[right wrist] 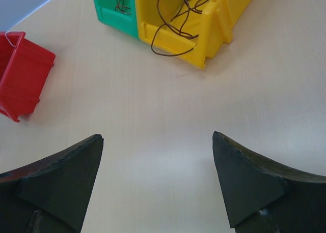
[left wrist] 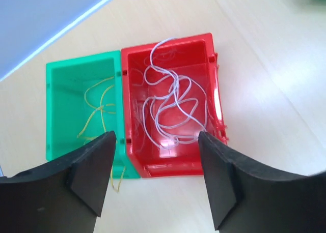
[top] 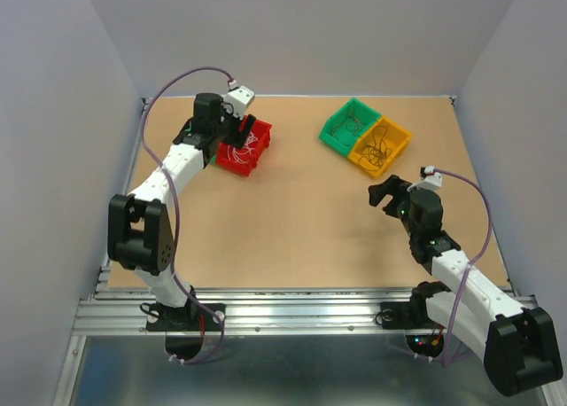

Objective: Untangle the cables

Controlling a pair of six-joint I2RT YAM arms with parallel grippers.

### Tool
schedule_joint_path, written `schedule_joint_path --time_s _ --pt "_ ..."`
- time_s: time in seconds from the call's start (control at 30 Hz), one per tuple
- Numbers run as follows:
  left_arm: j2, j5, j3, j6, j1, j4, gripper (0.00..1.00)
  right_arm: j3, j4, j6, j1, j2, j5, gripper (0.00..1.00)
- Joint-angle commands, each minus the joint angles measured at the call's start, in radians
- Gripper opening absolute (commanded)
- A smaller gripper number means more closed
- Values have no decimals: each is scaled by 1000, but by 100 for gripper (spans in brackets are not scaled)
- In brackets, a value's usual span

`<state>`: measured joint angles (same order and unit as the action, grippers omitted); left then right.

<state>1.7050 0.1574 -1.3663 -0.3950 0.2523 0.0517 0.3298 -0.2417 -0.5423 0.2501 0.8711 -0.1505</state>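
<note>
Robotics lab bench: white enclosure walls (top: 310, 34), aluminium mounting rail (top: 301, 310), tan tabletop (top: 301, 220).

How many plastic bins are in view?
4: red bin and green bin side by side, left; second green bin and yellow bin joined, right. Overhead, the arm hides the first green one.

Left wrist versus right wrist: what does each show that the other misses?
Only left wrist: the inside of the red bin with looping white wires, plus an adjoining green bin holding a yellow wire. Only right wrist: a yellow bin with a dark brown wire, joined to a second green bin. Both: the red bin, the tabletop, and an open hand, the left hand or the right hand.
</note>
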Motion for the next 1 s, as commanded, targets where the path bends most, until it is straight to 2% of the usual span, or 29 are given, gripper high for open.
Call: schedule_joint_path --time_s 0.0,0.03,0.2,0.33,0.53,0.73,0.97 --pt "-201 16 190 57 4 -148 91 -17 -64 33 6 -14 14 93" --pt "-285 30 234 85 4 -223 99 -23 -68 41 5 -21 22 94" --pt "-525 39 510 159 2 -439 99 -69 -111 62 6 -99 45 95" --pt "-733 34 680 199 2 -605 99 -162 -182 87 5 -224 71 96" --pt "-924 22 863 217 2 -627 99 -248 -205 65 5 -353 51 96" --pt "-1133 -130 1045 219 2 -622 99 -253 -214 58 5 -339 48 96" --pt "-1259 -85 1121 214 1 -619 99 -253 -220 51 5 -322 46 96"
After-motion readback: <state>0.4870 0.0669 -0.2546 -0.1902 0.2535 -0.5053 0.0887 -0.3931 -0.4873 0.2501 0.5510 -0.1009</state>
